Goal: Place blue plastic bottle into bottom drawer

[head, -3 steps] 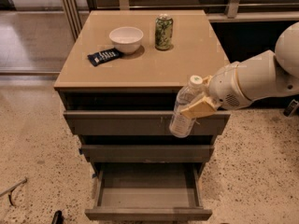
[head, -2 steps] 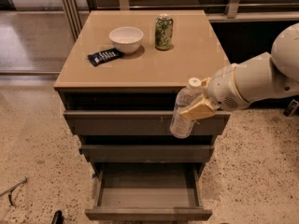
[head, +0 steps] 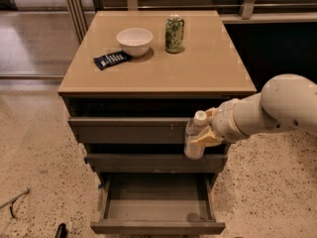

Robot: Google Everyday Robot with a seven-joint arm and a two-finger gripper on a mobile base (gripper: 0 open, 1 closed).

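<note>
The blue plastic bottle (head: 193,138), clear with a white cap, hangs upright in front of the cabinet's middle drawers, on the right side. My gripper (head: 207,135) comes in from the right on a white arm and is shut on the bottle's body. The bottom drawer (head: 157,202) is pulled out below and a little left of the bottle, with its inside bare. The bottle's base is well above the drawer's opening.
On the cabinet top (head: 208,73) stand a white bowl (head: 134,40), a green patterned can (head: 174,33) and a dark snack packet (head: 111,59). The top drawer (head: 129,128) and the middle drawer (head: 143,161) stick out slightly. Speckled floor surrounds the cabinet; a dark wall stands right.
The gripper and the bottle have moved downward, from the level of the top drawer to the level of the middle drawers. The drawer stays open.
</note>
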